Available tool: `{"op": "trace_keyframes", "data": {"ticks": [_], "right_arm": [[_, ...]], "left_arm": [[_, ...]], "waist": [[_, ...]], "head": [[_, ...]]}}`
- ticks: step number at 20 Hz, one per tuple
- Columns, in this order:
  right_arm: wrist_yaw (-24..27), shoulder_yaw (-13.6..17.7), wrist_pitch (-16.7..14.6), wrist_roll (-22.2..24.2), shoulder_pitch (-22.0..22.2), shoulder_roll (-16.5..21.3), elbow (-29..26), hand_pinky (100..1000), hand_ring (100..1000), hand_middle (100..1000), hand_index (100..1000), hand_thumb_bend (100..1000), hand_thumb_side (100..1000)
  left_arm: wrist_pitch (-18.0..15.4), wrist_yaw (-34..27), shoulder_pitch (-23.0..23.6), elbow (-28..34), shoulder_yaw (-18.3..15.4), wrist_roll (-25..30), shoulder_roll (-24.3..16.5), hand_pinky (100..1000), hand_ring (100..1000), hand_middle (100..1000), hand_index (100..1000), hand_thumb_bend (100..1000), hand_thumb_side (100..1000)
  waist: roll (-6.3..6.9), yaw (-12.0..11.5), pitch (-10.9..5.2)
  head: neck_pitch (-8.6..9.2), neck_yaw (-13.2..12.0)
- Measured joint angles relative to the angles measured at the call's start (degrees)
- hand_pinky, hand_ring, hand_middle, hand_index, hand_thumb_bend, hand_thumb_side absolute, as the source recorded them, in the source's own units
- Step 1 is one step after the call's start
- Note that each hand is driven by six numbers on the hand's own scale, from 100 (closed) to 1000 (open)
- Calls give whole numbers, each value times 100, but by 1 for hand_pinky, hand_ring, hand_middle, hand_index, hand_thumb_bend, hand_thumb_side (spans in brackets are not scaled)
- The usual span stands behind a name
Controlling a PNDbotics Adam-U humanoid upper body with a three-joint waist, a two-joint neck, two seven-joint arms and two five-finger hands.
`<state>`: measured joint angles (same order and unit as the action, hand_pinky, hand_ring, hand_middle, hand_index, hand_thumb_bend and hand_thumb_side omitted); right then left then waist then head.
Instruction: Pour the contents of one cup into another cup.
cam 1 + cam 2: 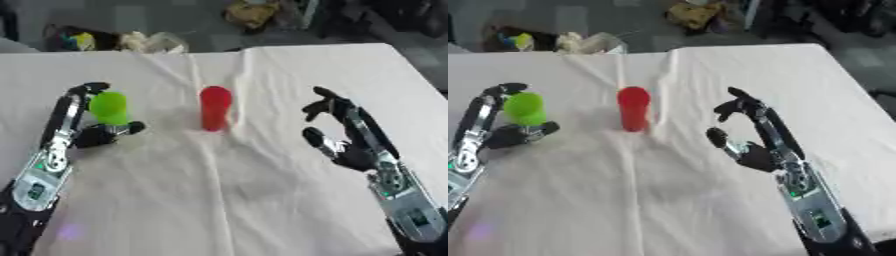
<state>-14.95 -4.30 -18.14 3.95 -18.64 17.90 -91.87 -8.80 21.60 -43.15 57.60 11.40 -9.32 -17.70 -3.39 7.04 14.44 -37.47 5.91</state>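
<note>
While my left hand (pixel 87 131) curled around the green cup (pixel 108 107) in the left eye view, the red cup (pixel 214 107) stood upright mid-table, well apart. From the right eye, my right hand (pixel 750 145) hung open beside bare white cloth (pixel 667 200), table edge (pixel 846 80) beyond.

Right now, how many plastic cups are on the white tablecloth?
2: a green plastic cup held in the left hand, and a red plastic cup standing mid-table. None seems hidden.
</note>
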Motion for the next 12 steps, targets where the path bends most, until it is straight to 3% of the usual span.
{"op": "trace_keyframes", "data": {"ticks": [4,6,12], "right_arm": [[0,0,-3,3,0,-2,0,848,994,520,692,559,735],[0,0,-3,3,-1,-2,0,848,994,520,692,557,738],[10,0,-4,4,-1,-5,0,847,995,520,693,549,743]], "left_arm": [[-29,8,-17,-41,1,90,15,602,419,556,786,895,457],[-43,-2,-29,-48,1,108,15,541,347,494,774,797,421],[-67,-160,-34,-45,1,157,28,418,226,388,760,625,371]], "waist": [[-5,3,1],[-5,8,1],[-1,38,1]], "head": [[6,0],[7,1],[12,5]]}}
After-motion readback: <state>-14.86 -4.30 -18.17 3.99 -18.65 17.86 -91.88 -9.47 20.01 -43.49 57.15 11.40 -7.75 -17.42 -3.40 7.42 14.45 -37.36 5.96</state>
